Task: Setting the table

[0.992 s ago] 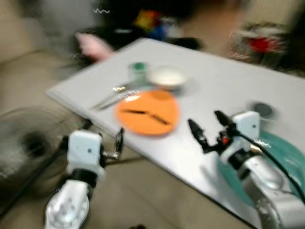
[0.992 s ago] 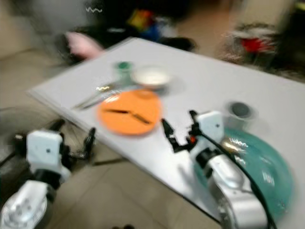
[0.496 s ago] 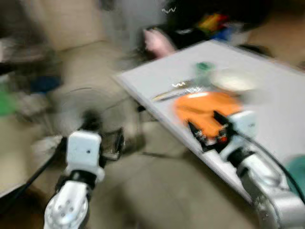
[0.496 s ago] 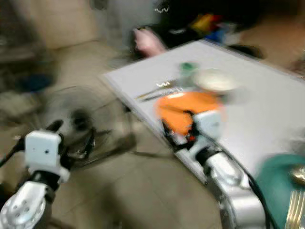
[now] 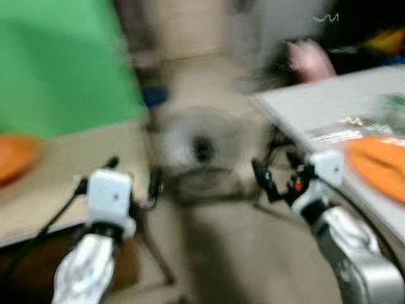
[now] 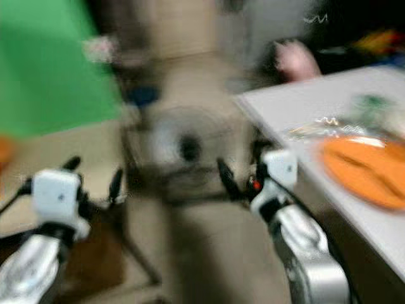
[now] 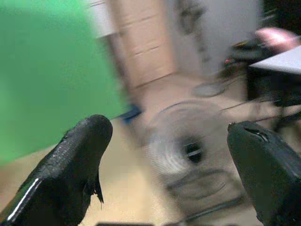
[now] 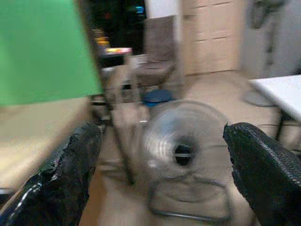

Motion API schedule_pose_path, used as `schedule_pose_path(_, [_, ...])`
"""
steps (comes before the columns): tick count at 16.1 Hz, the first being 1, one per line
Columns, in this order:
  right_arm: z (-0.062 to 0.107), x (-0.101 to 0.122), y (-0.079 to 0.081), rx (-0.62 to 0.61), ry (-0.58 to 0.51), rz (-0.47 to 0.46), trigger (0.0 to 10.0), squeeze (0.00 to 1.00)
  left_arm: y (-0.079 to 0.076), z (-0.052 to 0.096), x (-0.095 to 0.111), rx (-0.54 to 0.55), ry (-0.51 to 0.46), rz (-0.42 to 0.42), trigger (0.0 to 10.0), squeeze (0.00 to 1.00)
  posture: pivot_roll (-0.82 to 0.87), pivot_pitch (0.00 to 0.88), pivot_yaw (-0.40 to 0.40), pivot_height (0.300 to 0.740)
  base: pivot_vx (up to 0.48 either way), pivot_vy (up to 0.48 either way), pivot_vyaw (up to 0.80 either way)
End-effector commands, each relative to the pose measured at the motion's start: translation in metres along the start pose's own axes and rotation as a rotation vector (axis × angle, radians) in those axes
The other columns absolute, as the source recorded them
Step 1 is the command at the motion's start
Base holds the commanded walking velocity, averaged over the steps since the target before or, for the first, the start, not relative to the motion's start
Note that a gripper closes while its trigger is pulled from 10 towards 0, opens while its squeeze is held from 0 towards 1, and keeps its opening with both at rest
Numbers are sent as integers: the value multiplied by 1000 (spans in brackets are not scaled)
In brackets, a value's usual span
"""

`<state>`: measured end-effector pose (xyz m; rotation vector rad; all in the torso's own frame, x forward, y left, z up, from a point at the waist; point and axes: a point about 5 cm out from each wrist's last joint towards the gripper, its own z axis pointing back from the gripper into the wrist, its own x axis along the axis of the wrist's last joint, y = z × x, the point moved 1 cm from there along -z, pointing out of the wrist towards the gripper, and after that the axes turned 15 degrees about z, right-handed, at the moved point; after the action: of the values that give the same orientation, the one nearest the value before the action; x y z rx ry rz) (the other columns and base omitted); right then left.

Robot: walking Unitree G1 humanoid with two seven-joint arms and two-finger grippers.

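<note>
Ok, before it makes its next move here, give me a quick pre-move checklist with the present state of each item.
1. Left gripper empty, fingers open: ok; the left wrist view shows a wide gap with nothing between them.
2. Right gripper empty, fingers open: ok, same in its wrist view.
3. Head views sharp enough to aim: not ok, both eye views are heavily blurred.
4. Path ahead free: not ok, a floor fan stands on the floor in front of both grippers.
5. Orange plate resting on the white table: ok, at the robot's right.
6. Utensils beside the plate in place: cannot tell, too blurred.
</note>
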<state>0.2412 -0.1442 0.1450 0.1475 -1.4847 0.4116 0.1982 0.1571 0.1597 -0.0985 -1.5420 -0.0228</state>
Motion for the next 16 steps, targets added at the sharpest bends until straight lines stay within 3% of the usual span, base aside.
schedule_pose_path(1, [-2,9,4,9,-37,2,10000,1000,3,-2,3,7,-6,-15,10000,0,-8,0,64,740,0,330,550])
schedule_pose_path(4, [-5,10,1,-21,-43,-39,10000,1000,7,-2,3,17,-7,-25,10000,0,-4,0,61,740,0,328,0])
schedule_pose_path(8, [-10,9,-2,-54,-23,-24,10000,1000,11,-1,4,30,-7,-33,10000,0,2,0,54,740,0,327,0])
schedule_pose_path(9, [-12,9,-2,-59,-17,-26,10000,914,12,-1,5,32,-8,-34,10000,0,3,0,53,740,0,330,0])
schedule_pose_path(10, [-13,10,-3,-65,-13,-21,10000,635,12,-1,5,32,-8,-34,10000,0,4,0,52,740,0,326,0])
schedule_pose_path(11, [-14,10,-3,-72,-9,-12,10000,0,12,-1,5,33,-8,-34,10000,0,4,0,50,740,0,326,0])
schedule_pose_path(16, [-19,9,0,-45,15,-20,10000,0,15,1,6,50,-10,-28,10000,0,12,0,41,740,0,338,0])
